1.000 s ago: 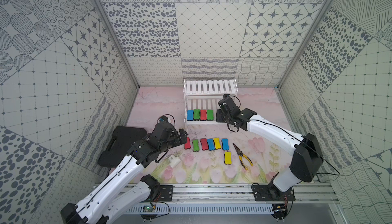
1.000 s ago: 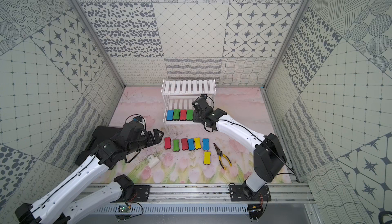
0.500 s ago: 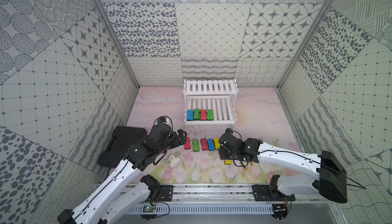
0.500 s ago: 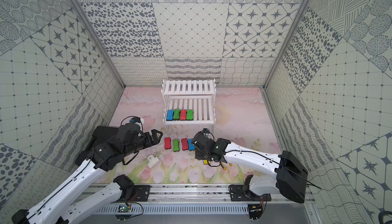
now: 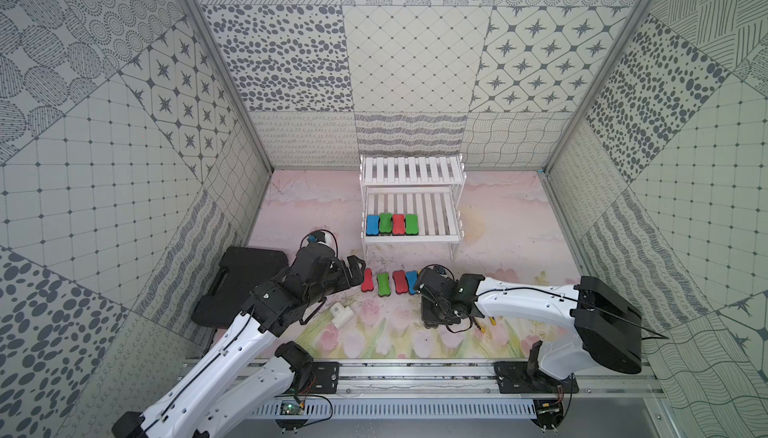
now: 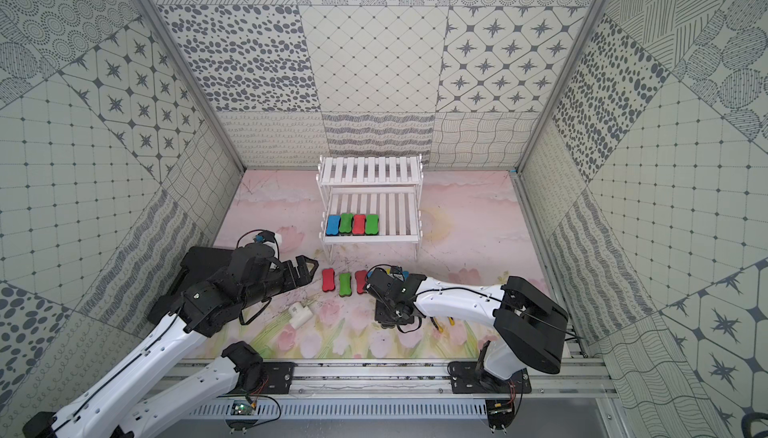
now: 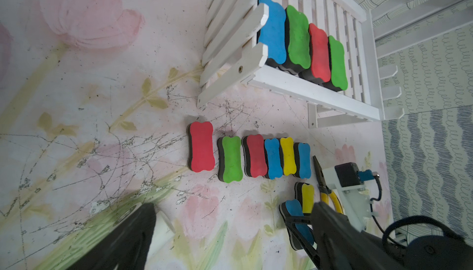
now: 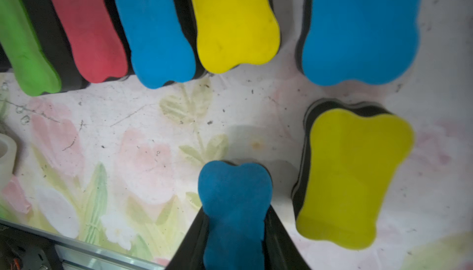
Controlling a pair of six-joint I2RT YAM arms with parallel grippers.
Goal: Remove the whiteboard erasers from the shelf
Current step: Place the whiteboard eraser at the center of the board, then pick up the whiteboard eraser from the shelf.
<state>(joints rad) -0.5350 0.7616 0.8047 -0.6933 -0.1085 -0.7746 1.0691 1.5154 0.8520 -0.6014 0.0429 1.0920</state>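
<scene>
In both top views the shelf is standing at the back of the mat. Four whiteboard erasers (blue, green, red, green) are lying side by side on the left part of its lower tier, the same four as one second ago. The right gripper was up at the right end of that tier a second ago. It is now pointing down over the mat in front of the shelf, slightly nearer to the front rail than half a second ago. The left gripper is hovering just beside the red end of the row of erasers on the mat. Its jaws are spread wide with nothing between them, almost in the same place as before. The black case is lying behind the left arm, and the white block is lying near that arm.

In the left wrist view the row is showing six erasers in front of the shelf, unchanged. A yellow eraser is lying apart from them, just beside the pliers. The blue eraser is sitting next to it, between the right gripper's fingers.

In the right wrist view the jaws are clenching the long sides of the blue eraser — it is off the shelf now. A narrow gap is separating it from the yellow eraser. Whether it is touching the mat I cannot tell.
</scene>
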